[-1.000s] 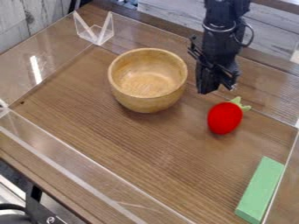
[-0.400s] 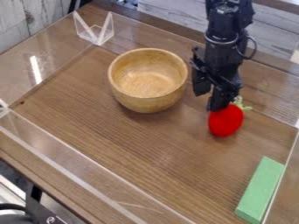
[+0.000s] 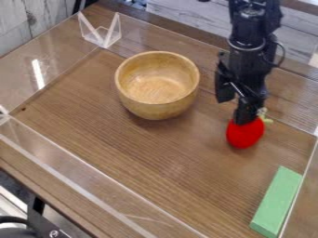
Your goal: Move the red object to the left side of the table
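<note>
The red object [image 3: 245, 135], a small strawberry-like toy with a green leafy top, lies on the table [image 3: 125, 163] at the right, to the right of the wooden bowl. My gripper [image 3: 250, 112] points straight down right over the red object. Its black fingers are spread open, and their tips reach the toy's upper part and hide some of it. Nothing is held.
A wooden bowl [image 3: 158, 84] stands left of the gripper, mid-table. A flat green block [image 3: 277, 202] lies at the near right corner. Clear acrylic walls edge the table, and a small clear stand [image 3: 99, 31] sits at the far left.
The gripper has shifted right and down from beside the bowl to directly above the red toy. Its fingers have stayed open. The toy has moved slightly right and nearer.
</note>
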{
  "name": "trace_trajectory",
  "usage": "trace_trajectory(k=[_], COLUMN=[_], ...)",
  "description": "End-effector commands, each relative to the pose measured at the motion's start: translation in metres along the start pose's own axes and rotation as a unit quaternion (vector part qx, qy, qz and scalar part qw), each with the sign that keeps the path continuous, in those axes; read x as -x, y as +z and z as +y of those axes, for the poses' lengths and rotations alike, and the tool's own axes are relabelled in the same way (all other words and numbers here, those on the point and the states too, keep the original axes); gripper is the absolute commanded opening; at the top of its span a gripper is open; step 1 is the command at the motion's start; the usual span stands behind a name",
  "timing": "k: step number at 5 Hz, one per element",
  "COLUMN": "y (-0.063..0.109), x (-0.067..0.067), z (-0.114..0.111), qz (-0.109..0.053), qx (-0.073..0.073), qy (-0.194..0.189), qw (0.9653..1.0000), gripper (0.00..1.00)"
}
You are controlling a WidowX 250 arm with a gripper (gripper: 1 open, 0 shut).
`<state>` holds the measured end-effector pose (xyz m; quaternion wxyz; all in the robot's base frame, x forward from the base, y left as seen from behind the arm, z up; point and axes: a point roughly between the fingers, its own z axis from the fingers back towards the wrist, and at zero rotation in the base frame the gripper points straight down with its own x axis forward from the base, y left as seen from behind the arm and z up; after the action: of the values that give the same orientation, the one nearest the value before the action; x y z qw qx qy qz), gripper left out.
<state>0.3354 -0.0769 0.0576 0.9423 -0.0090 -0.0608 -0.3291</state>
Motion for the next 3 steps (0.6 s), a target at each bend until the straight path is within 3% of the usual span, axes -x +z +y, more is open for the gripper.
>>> trace_trajectory(k=[1,3], y=[0.009,0.01], x=[-0.007,-0.005], z=[-0.003,0.027], qz=[-0.02,-0.013], qx=[-0.006,-0.015], qy=[-0.036,0.0], qw=[0.9991,0.9998], gripper=[1.0,1.0])
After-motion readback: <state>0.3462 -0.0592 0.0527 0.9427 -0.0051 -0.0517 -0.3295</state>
